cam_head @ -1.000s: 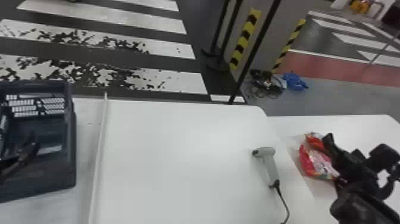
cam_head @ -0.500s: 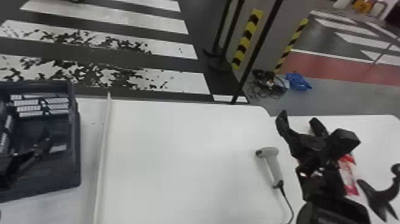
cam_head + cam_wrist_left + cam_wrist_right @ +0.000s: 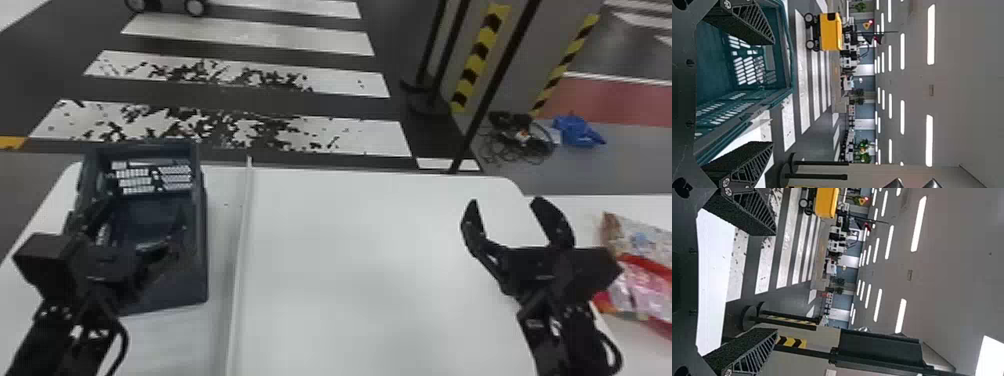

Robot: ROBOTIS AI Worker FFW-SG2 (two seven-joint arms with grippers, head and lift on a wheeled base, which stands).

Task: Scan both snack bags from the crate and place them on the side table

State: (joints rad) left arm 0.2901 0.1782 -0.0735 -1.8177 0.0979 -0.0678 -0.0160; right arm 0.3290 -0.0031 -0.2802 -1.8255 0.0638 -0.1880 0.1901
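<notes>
Blue-and-tan snack bag is lying on white side table, at head view's right edge. Red-and-pink snack bag is lying right against it, crinkled, shiny, running out of view. Dark blue crate, open-topped, slotted walls, is sitting upright on the white table at left.

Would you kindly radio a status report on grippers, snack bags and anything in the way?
Left gripper open at crate. Right gripper open, holding nothing. Snack bags on side table, right arm close by.
</notes>
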